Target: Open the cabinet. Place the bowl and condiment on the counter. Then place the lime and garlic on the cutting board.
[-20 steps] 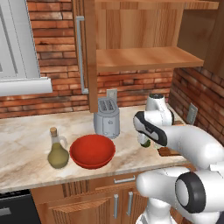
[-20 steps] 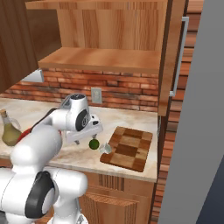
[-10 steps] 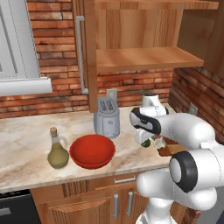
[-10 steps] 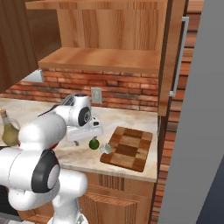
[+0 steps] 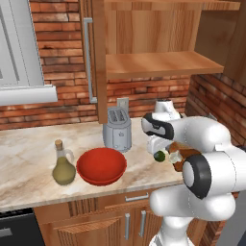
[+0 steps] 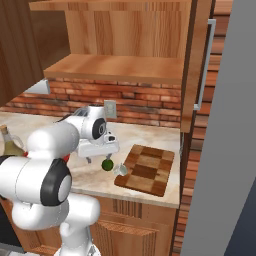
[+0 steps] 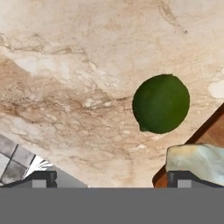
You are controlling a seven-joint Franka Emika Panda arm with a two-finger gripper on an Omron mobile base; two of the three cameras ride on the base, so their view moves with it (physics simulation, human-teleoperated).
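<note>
The end effector (image 6: pixel 100 159) hovers open above the lime (image 6: pixel 107 164), which lies on the counter (image 6: pixel 150 135) just left of the cutting board (image 6: pixel 147 168), beside the garlic (image 6: pixel 120 170).

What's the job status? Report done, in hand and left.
Done: cabinet open; bowl and condiment on the counter. In hand: open gripper poised above the lime, nothing gripped. Left: lime lies off the cutting board, garlic rests on its left edge.
</note>
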